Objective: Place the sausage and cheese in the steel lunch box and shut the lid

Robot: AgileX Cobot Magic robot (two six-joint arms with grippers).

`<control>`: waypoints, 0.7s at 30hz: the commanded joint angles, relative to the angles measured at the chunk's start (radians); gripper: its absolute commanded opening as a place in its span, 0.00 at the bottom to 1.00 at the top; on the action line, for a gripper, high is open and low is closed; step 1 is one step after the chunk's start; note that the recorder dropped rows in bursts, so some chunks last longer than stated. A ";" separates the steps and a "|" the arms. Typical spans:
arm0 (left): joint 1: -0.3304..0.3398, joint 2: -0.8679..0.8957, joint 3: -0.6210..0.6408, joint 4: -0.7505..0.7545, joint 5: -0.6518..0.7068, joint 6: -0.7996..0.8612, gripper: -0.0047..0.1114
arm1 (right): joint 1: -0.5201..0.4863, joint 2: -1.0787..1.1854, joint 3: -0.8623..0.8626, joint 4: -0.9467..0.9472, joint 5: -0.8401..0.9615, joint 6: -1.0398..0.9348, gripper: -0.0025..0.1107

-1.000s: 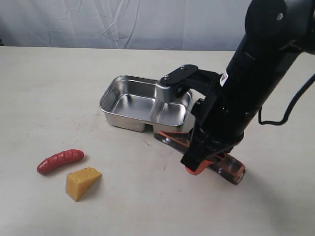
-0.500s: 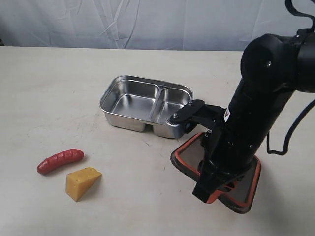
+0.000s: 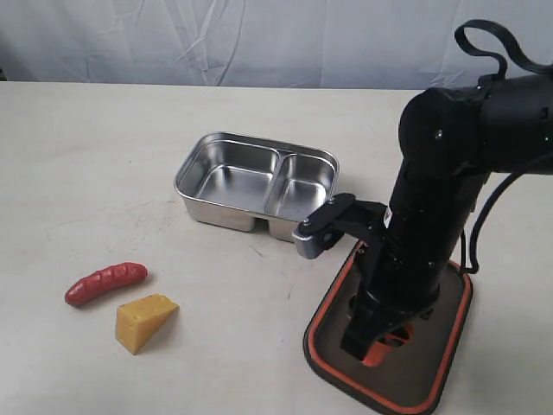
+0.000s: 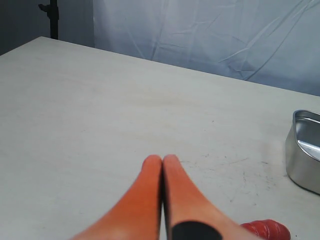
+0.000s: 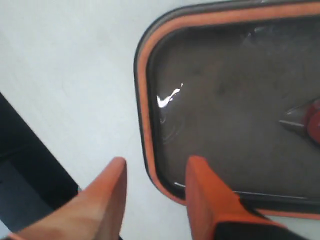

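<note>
Exterior view, nearest first: we see the lid (image 3: 428,373) lying flat on the tabletop (image 3: 104,147) at the lower right of the frame, orange seal facing up. The right gripper (image 3: 380,344) is low over it. In the right wrist view that gripper (image 5: 157,165) is spread, 1 finger over the bare tabletop and the other over the lid's (image 5: 225,100) dark panel, with the rim between them and nothing pinched.

The first risk we judge is here. If the arm lifts at a slant, a finger could catch the rim and drag or tip the lid. With the seal up, the lid would also need turning over before it can close anything.

At the lower left the cheese (image 3: 145,322) and, just beyond it, the sausage (image 3: 105,283) lie near each other, both outside the box. The wedge's sloped faces and the sausage's glossy curve look likely to slip out of a squeeze.

The left gripper (image 4: 162,162) is pressed together with nothing in it. Lowered that way, it would shove the sausage (image 4: 265,229) rather than grasp it.

Farther back, mid-frame, the steel lunch box (image 3: 220,213) holds nothing in its 2 compartments. The right arm's bracket sits close to its near corner and could nudge it.
</note>
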 commanded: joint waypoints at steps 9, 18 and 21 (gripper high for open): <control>0.002 -0.006 0.005 0.003 -0.013 -0.001 0.04 | -0.004 -0.104 -0.133 -0.218 -0.338 0.094 0.01; 0.002 -0.006 0.005 0.084 -0.056 -0.001 0.04 | -0.180 -0.117 -0.133 -0.184 -0.497 0.181 0.01; 0.002 -0.006 0.005 0.141 -0.174 -0.001 0.04 | -0.256 -0.116 -0.133 -0.184 -0.497 0.181 0.01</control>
